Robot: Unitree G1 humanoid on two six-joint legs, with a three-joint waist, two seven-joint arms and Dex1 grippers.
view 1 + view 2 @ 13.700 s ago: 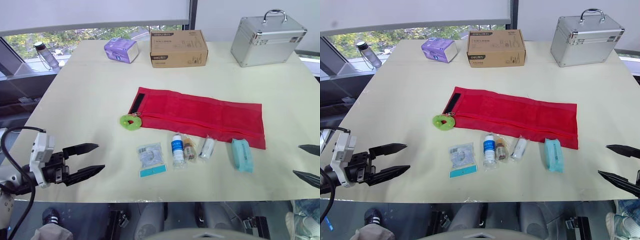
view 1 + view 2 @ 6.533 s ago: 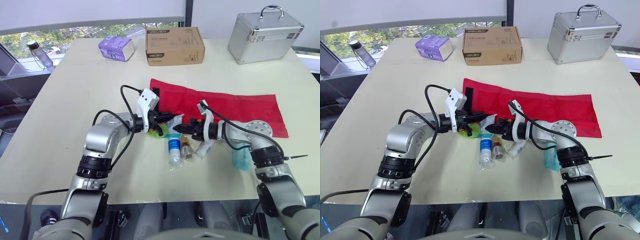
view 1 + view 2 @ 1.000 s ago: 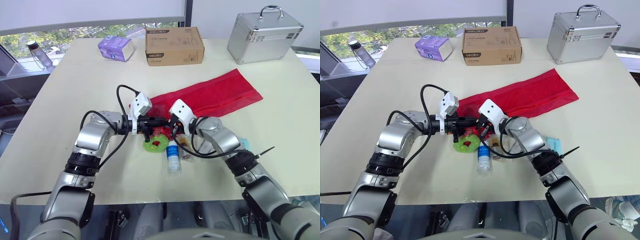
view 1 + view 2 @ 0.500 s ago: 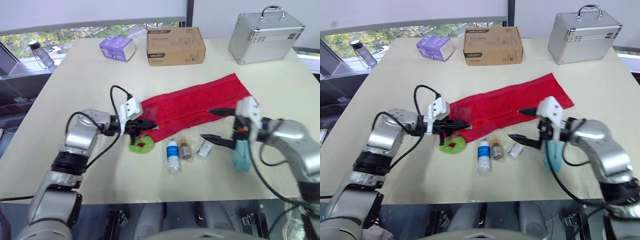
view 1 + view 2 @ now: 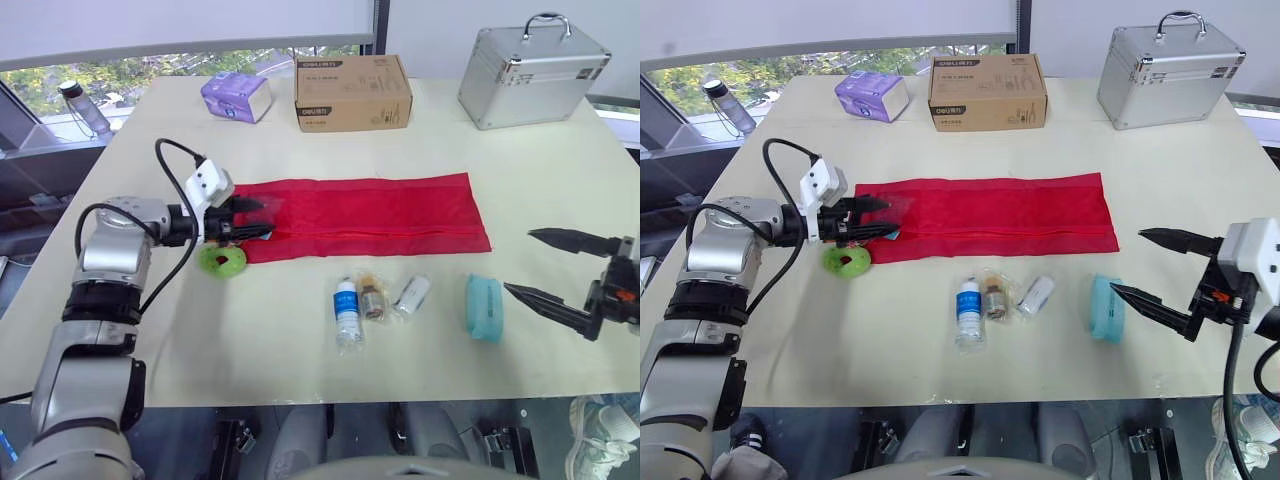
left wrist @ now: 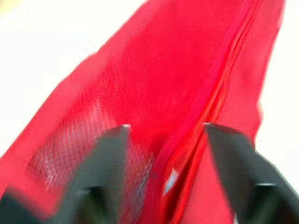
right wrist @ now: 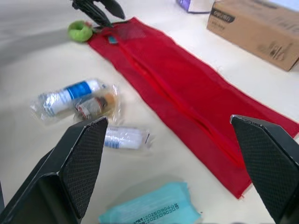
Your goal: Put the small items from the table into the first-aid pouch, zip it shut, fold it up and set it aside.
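1. The red first-aid pouch (image 5: 370, 215) lies flat and unfolded across the middle of the table (image 5: 150, 340).
2. The left gripper (image 5: 265, 218) sits at the pouch's left end, its two fingers spread apart with the tips over the red fabric.
3. A green round tag (image 5: 222, 259) lies just off the pouch's near left corner.
4. Along the pouch's near edge, apart from it, three wrapped items lie side by side: a blue-labelled bottle (image 5: 345, 310), a brown vial (image 5: 372, 297) and a white roll (image 5: 410, 293).
5. A teal packet (image 5: 482, 307) lies near the pouch's near right corner.
6. The right gripper (image 5: 518, 260) hangs beyond the pouch's right end, fingers wide apart and holding nothing.
7. Past the pouch's far edge stand a purple pack (image 5: 235, 97), a cardboard box (image 5: 352, 92) and a silver case (image 5: 530, 62).
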